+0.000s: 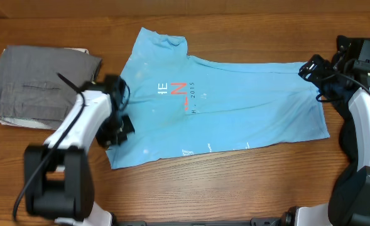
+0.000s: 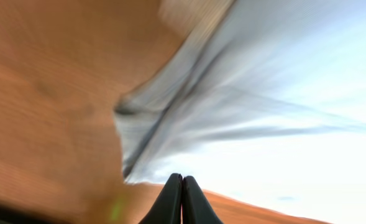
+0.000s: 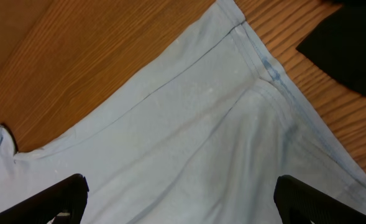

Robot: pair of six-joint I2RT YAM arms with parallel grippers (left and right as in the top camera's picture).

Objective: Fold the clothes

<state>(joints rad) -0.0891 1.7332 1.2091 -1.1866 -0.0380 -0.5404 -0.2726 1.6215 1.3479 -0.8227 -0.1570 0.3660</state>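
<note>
The clothes, a light blue T-shirt (image 1: 235, 107), lie spread across the wooden table, with red and white lettering (image 1: 179, 91) facing up near the middle. My left gripper (image 1: 119, 129) is at the shirt's left edge. In the blurred left wrist view its fingers (image 2: 183, 180) are pressed together with nothing between them, and a creased corner of the shirt (image 2: 282, 93) lies just ahead. My right gripper (image 1: 313, 69) hovers over the shirt's far right corner. Its two fingers stand wide apart above the hemmed cloth (image 3: 189, 124), so the right gripper (image 3: 181, 186) is open and holds nothing.
A folded grey garment (image 1: 43, 88) lies on the table's left side, beside the left arm. Bare wood (image 3: 77, 56) borders the shirt. A black object (image 3: 350, 43) sits just past the shirt's right corner.
</note>
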